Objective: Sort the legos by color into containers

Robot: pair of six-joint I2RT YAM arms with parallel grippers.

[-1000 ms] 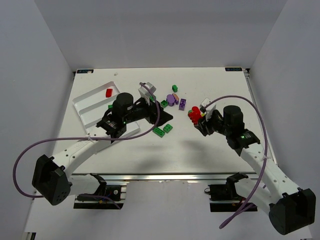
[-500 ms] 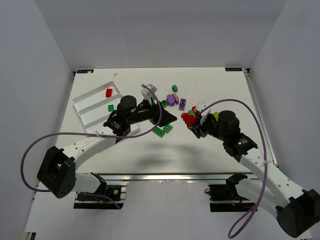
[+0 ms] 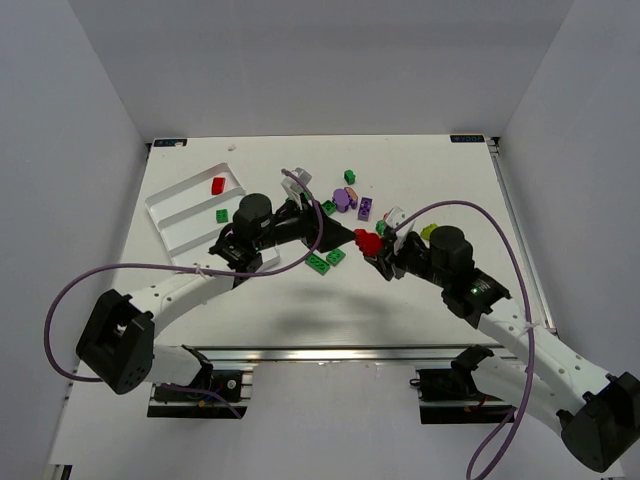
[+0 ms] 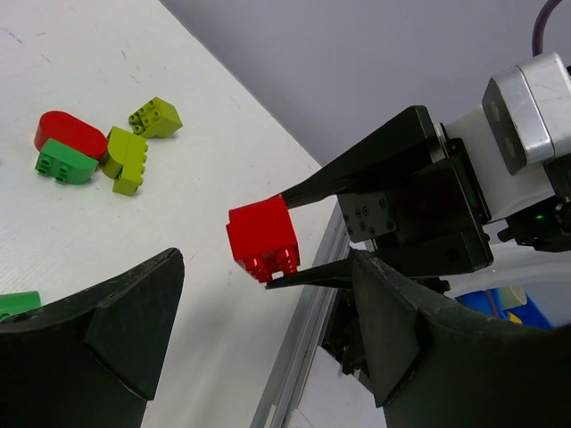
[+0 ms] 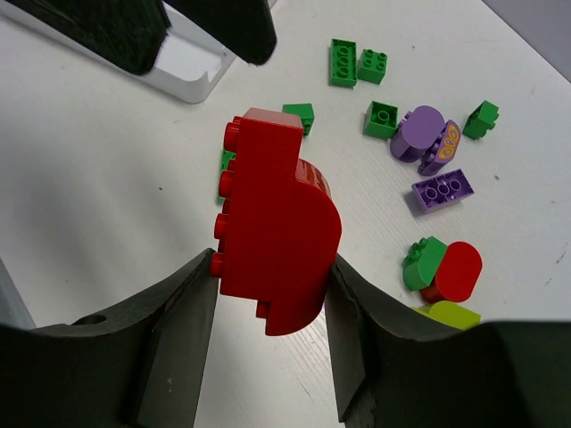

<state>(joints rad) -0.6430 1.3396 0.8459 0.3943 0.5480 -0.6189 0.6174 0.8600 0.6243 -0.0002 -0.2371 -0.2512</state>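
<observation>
White table [image 3: 440,170] (scuffed) between pale walls [image 3: 320,60]; left pincer [image 3: 340,236] gapes, right pincer [image 3: 378,252] clamps a red brick [image 5: 277,214].

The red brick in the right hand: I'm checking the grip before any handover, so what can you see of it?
The red glossy plastic brick has one rounded end, a flat face and a row of studs along one side. The right hand clamps its two flanks between dark fingers, holding it lifted, apparently clear of the white table.
</observation>
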